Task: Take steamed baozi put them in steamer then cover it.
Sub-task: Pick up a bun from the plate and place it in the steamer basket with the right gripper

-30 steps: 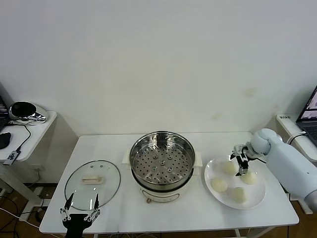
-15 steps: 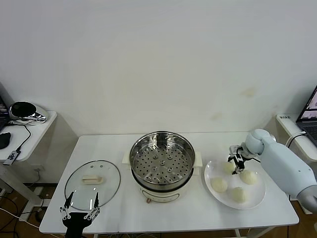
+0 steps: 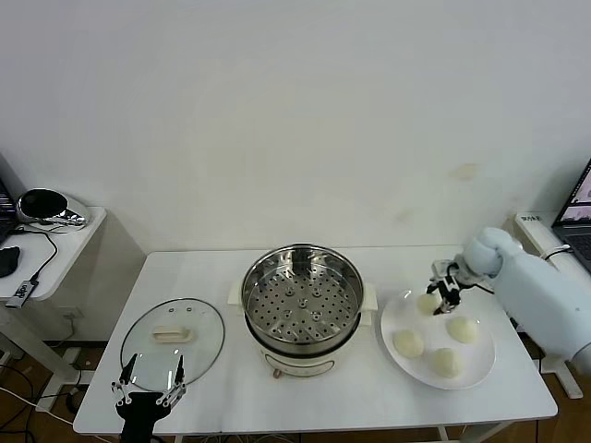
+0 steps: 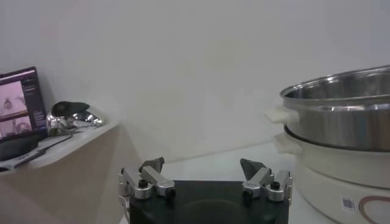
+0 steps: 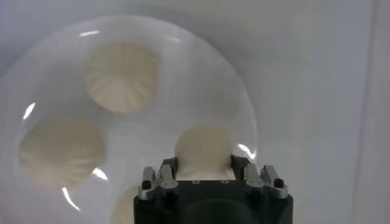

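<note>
At the right of the head frame the right gripper point(image 3: 447, 293) pinches one steamed baozi point(image 3: 428, 302) above the white plate point(image 3: 471, 374), and a soft bun could slip out before reaching the steamer point(image 3: 302, 297) at centre.

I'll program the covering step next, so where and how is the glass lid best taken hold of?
Grip the cover by its cream-white oblong handle, coming straight down from above with the open left claw, fingers across the handle's short sides. The lid lies flat and the handle is its only raised part.
</note>
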You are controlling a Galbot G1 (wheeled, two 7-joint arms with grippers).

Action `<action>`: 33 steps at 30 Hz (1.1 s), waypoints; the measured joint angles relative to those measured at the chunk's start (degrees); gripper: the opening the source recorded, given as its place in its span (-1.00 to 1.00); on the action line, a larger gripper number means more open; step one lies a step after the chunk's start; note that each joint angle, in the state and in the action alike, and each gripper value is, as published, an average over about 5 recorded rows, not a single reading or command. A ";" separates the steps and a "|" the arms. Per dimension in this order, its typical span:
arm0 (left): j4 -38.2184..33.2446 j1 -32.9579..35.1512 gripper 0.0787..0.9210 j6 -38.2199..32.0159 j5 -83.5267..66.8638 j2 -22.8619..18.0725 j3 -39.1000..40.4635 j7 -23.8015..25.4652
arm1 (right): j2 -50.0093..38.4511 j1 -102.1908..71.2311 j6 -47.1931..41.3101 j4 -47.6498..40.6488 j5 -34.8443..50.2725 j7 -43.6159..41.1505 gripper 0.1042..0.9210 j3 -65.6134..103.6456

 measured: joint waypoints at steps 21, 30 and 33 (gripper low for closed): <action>1.33 -1.10 0.77 -0.31 -2.45 1.78 -1.45 0.19 | 11.86 29.66 7.00 3.41 19.87 3.74 0.14 -23.58; 0.41 -0.65 0.77 -0.28 -2.45 1.13 -2.37 0.38 | 20.83 31.21 13.31 3.71 17.38 6.36 0.14 -31.15; 0.38 -0.49 0.77 -0.27 -2.42 0.90 -2.71 0.37 | 22.94 30.82 15.92 3.74 15.28 7.51 0.14 -32.88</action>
